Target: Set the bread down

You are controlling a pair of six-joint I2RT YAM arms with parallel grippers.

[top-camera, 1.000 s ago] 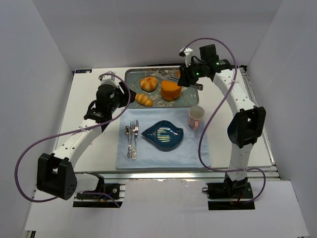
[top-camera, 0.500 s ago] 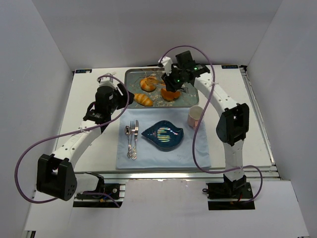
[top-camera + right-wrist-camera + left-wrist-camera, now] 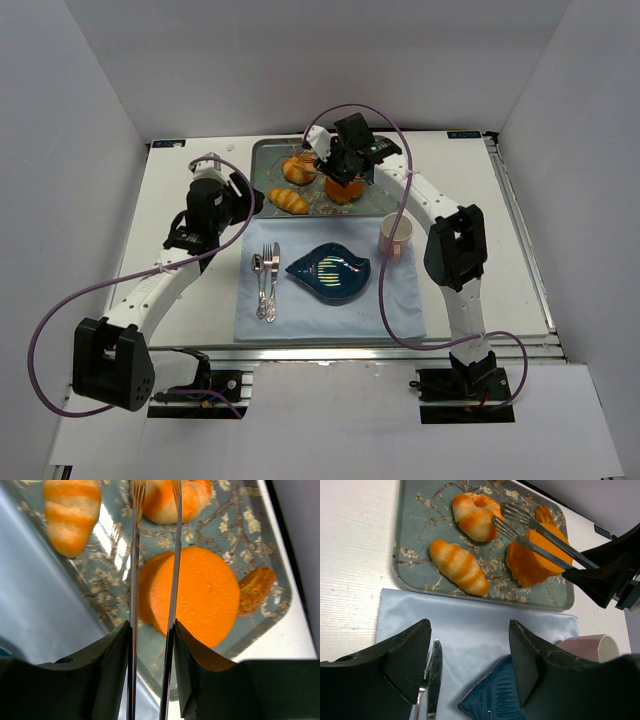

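The bread (image 3: 297, 168) is a round golden bun with pale seams at the back of the patterned tray (image 3: 262, 150). It also shows in the left wrist view (image 3: 475, 516) and the right wrist view (image 3: 195, 497). My right gripper (image 3: 337, 166) (image 3: 152, 630) is shut on metal tongs (image 3: 173, 580) (image 3: 540, 536). It holds them over the orange cake (image 3: 345, 188), and their forked tips reach the bun's right side, blades apart. My left gripper (image 3: 238, 196) (image 3: 470, 625) is open and empty by the tray's front left corner.
A ridged elongated roll (image 3: 291, 202) (image 3: 459, 566) lies at the tray's front left. A small brown pastry (image 3: 255, 590) sits beside the cake. On the blue cloth (image 3: 400, 300) are a blue plate (image 3: 330, 268), a fork and knife (image 3: 266, 280), and a pink cup (image 3: 396, 236).
My right arm has swung left with the tongs, from the tray's right end to over the cake, tips now at the bun. The left arm has barely shifted.
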